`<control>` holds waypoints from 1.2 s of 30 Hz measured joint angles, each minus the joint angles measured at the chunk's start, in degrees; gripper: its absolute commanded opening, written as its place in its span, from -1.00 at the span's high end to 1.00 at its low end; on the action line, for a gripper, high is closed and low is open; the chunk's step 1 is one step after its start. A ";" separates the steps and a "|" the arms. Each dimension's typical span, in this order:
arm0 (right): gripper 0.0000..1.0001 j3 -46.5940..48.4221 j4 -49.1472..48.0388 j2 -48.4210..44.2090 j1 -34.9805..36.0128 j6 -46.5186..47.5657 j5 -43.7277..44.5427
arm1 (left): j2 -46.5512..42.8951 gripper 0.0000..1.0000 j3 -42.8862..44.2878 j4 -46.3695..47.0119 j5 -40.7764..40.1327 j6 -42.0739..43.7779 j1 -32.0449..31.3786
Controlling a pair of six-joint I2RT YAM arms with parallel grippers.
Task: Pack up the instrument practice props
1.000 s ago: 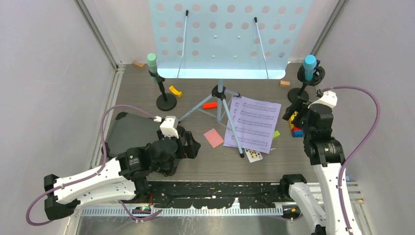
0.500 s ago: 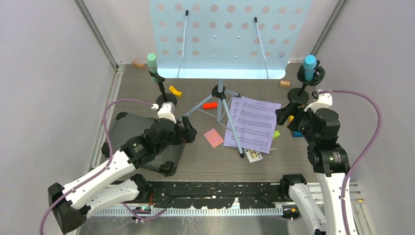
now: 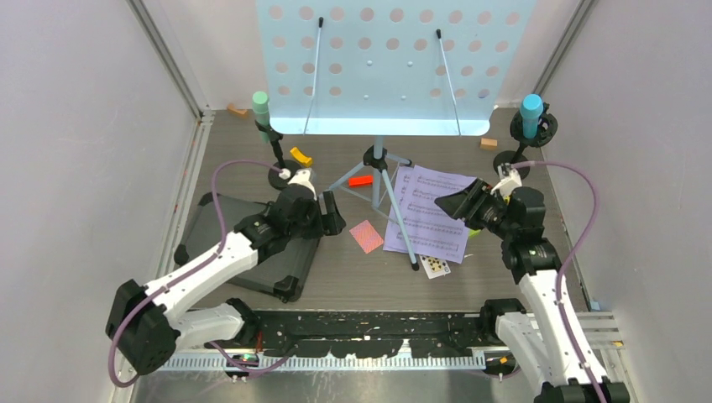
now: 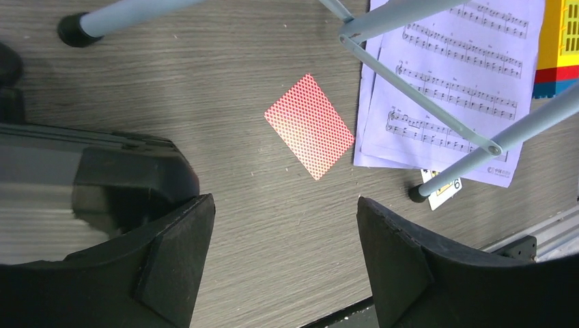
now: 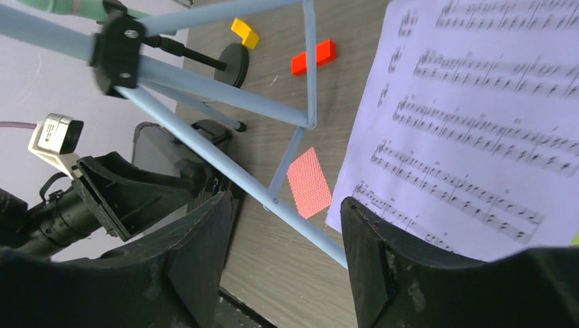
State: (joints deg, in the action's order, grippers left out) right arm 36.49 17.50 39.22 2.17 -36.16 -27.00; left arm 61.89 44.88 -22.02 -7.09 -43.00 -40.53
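The pale blue perforated music rack point(image 3: 382, 59) stands at the back on tripod legs point(image 3: 375, 168). Lilac sheet-music pages point(image 3: 437, 210) lie under one leg; they also show in the right wrist view point(image 5: 478, 123). The green microphone point(image 3: 261, 109) and the blue microphone point(image 3: 530, 113) stand on black round-based poles point(image 3: 510, 161). My left gripper point(image 3: 330, 211) is open and empty, above bare table beside the left tripod leg point(image 4: 423, 106). My right gripper point(image 3: 453, 204) is open and empty, above the pages' near right part, facing a tripod leg point(image 5: 225, 96).
A black case point(image 3: 243, 252) lies at the near left under my left arm. A red-backed playing card point(image 3: 366, 236) lies between the grippers, another card point(image 3: 434, 266) by the leg's foot. Small blocks point(image 3: 361, 180) are scattered around the tripod.
My left arm has reached forward off the case toward the tripod. My right gripper has swung left from the blocks at the right to over the sheet music. Both stay open.
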 measured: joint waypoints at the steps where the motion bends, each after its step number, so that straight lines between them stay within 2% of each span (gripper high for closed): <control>1: -0.26 -1.46 -1.66 0.55 0.07 -1.33 -0.63 | 1.07 -0.56 0.11 0.50 0.72 -0.02 0.37; 5: -0.22 -6.69 -7.21 3.89 2.51 -6.27 -0.92 | 4.59 -0.56 0.46 2.54 3.17 -0.13 1.38; 9: -0.20 -7.04 -9.88 6.05 7.67 -7.80 2.34 | 7.19 -0.53 1.79 3.87 4.09 -0.24 2.12; 15: -0.19 -7.06 -13.03 10.49 17.59 -8.70 12.48 | 10.78 -0.52 5.95 5.07 4.76 0.00 3.45; 26: -0.19 -6.80 -17.22 21.11 26.21 -8.63 25.44 | 19.30 -0.47 11.80 6.40 5.66 1.11 5.79; 31: -0.19 -6.54 -18.53 23.08 30.67 -8.63 31.21 | 26.64 -0.35 17.44 7.04 7.43 2.99 7.17; 36: -0.19 -6.49 -22.64 24.87 34.51 -9.20 35.32 | 33.55 -0.32 24.33 6.88 10.32 4.66 7.56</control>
State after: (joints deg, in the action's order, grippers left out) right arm 30.00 -5.15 64.10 36.69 -45.36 8.32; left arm 95.44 69.21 -15.14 3.22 -38.35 -32.97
